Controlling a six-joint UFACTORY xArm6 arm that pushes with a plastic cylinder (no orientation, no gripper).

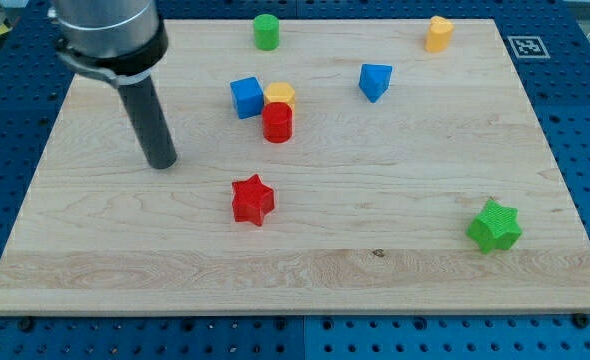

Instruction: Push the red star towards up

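The red star lies on the wooden board a little left of the view's centre and below the middle. My tip rests on the board to the star's upper left, about a hand's width away, not touching any block.
A red cylinder, a yellow block and a blue cube cluster above the star. A green cylinder stands at the top, a blue block right of centre, an orange block top right, a green star lower right.
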